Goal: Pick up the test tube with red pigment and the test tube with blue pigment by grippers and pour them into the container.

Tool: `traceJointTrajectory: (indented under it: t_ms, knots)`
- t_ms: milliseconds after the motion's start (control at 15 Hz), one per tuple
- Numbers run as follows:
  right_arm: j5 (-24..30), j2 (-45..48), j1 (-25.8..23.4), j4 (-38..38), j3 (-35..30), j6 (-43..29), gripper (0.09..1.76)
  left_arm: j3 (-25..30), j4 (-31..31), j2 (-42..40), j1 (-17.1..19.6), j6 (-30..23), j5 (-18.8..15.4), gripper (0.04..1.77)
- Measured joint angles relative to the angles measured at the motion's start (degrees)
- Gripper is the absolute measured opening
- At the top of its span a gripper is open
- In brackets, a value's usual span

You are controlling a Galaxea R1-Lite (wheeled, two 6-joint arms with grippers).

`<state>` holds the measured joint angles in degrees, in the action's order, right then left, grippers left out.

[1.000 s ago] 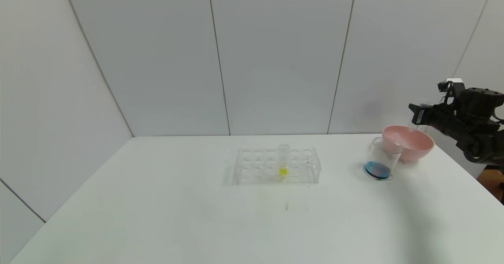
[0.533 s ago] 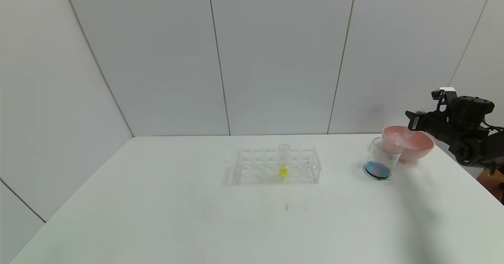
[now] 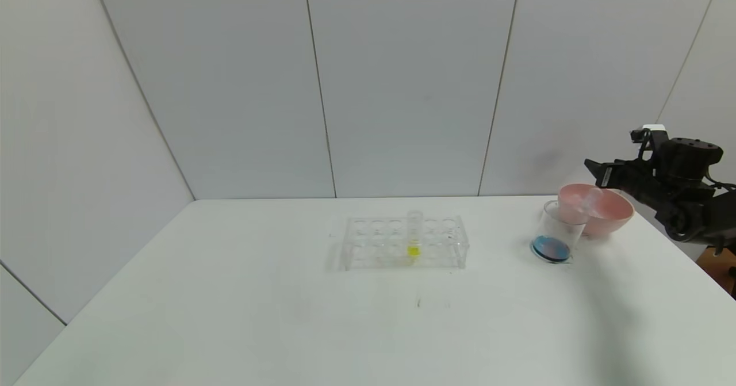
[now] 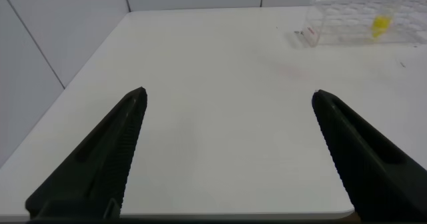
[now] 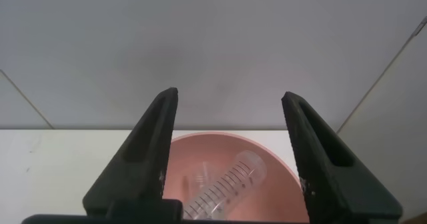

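Note:
The container [image 3: 555,232] is a clear beaker on the table's right side, with blue liquid tinged red at its bottom. No tube with red or blue liquid is in view. My right gripper [image 3: 593,168] is open and empty, hovering just above the pink bowl [image 3: 610,213]; its open fingers frame the bowl in the right wrist view [image 5: 230,94]. An empty clear graduated tube [image 5: 235,183] lies slanted inside the bowl, also seen in the head view [image 3: 587,197]. My left gripper [image 4: 229,94] is open and empty over the table's near left part, out of the head view.
A clear tube rack [image 3: 402,242] stands mid-table with one yellow-liquid tube [image 3: 413,237] upright in it; both also show in the left wrist view, rack [image 4: 340,32] and tube [image 4: 380,25]. The bowl touches the beaker's far right side. Walls close the back and left.
My right gripper has dropped lower over the pink bowl. The clear tube that was at its fingers now lies in the bowl.

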<state>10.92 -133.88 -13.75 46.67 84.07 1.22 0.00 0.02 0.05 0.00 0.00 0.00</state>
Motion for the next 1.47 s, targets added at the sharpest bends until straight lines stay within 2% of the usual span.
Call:
traceJointTrajectory:
  t_ms: [267, 600, 867, 1200, 1467]
  knots:
    - [-0.3, 2.8, 3.9, -0.8, -1.5, -0.6, 1.38, 0.0, 0.0, 0.0, 0.0, 0.0, 0.0, 1.76]
    - [-2.9, 9.4, 13.3, -0.1, -8.4, -1.2, 1.54, 0.0, 0.0, 0.0, 0.0, 0.0, 0.0, 1.76]
    - [-2.9, 19.6, 16.4, 1.8, -18.3, -1.4, 1.6, 0.0, 0.0, 0.0, 0.0, 0.0, 0.0, 1.76]
    - [-2.8, 37.6, 16.4, 10.4, -35.1, -1.5, 1.65, 0.0, 0.0, 0.0, 0.0, 0.0, 0.0, 1.76]
    - [-3.0, 55.0, 16.2, 12.2, -44.6, -1.5, 1.68, 0.0, 0.0, 0.0, 0.0, 0.0, 0.0, 1.76]
